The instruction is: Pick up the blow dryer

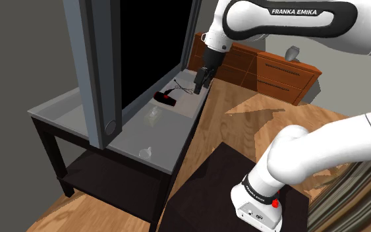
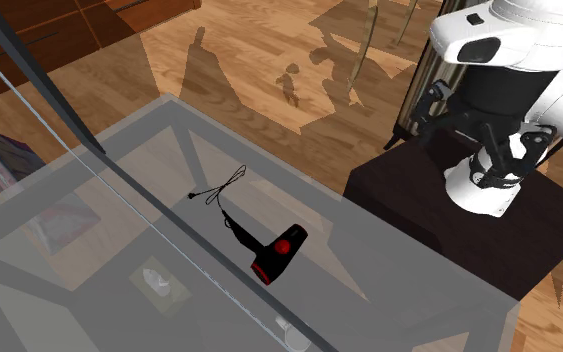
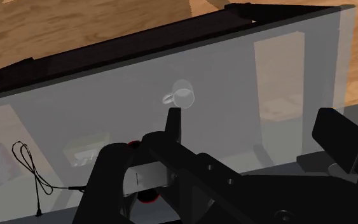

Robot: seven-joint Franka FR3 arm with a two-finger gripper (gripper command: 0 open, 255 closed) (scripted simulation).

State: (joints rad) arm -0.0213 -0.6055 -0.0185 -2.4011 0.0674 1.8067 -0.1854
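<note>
The blow dryer (image 1: 166, 99) is black with a red spot and lies on the glass table top (image 1: 65, 112), its thin black cord (image 1: 181, 89) looped beside it. In the second exterior view the blow dryer (image 2: 275, 252) lies flat, with the cord (image 2: 224, 190) trailing from its handle. My gripper (image 1: 200, 78) hangs well above the level of the table, a little to the shoulder view's right of the dryer. In the wrist view the gripper (image 3: 225, 165) is open, fingers wide apart and holding nothing. The dryer's red parts (image 3: 147, 196) peek out by one finger (image 3: 107, 184), and the cord (image 3: 28, 159) lies beyond it.
A tall grey frame (image 1: 95, 66) around a black area stands along the table. A clear glass cup (image 1: 145, 152) and a small pale box (image 1: 152, 117) sit on the glass. A wooden dresser (image 1: 269, 66) stands behind. The dark stand (image 2: 449, 220) is beside the table.
</note>
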